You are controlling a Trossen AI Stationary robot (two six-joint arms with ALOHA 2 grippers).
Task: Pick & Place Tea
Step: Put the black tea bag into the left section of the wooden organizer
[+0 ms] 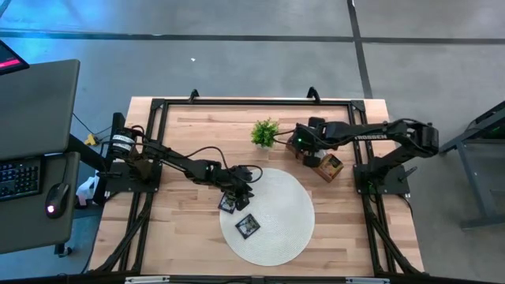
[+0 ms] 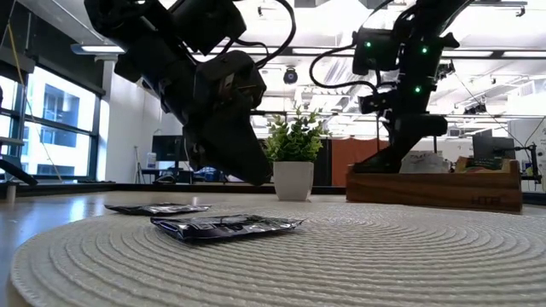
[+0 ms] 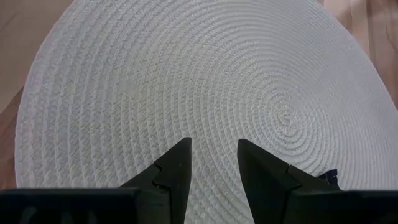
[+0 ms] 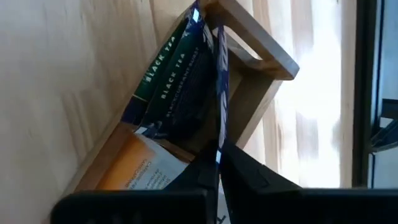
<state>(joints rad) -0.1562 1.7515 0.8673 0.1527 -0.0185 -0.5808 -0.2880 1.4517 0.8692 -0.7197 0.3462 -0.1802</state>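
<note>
Wooden desk [image 1: 181, 237] carries a round white mat [image 1: 284, 225] holding two black tea sachets [image 1: 247, 226]. Left gripper [image 3: 213, 163] hovers above its edge, jaws parted and empty. Near the far edge, right gripper [image 4: 219, 163] clenches a dark sachet [image 4: 219, 93] inside the wooden tray [image 4: 261, 46], beside the potted plant [image 1: 265, 132].

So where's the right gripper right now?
In the high view the right gripper is at the table's far right, down in the wooden tray beside the plant, shut on a black sachet standing among the others.
</note>
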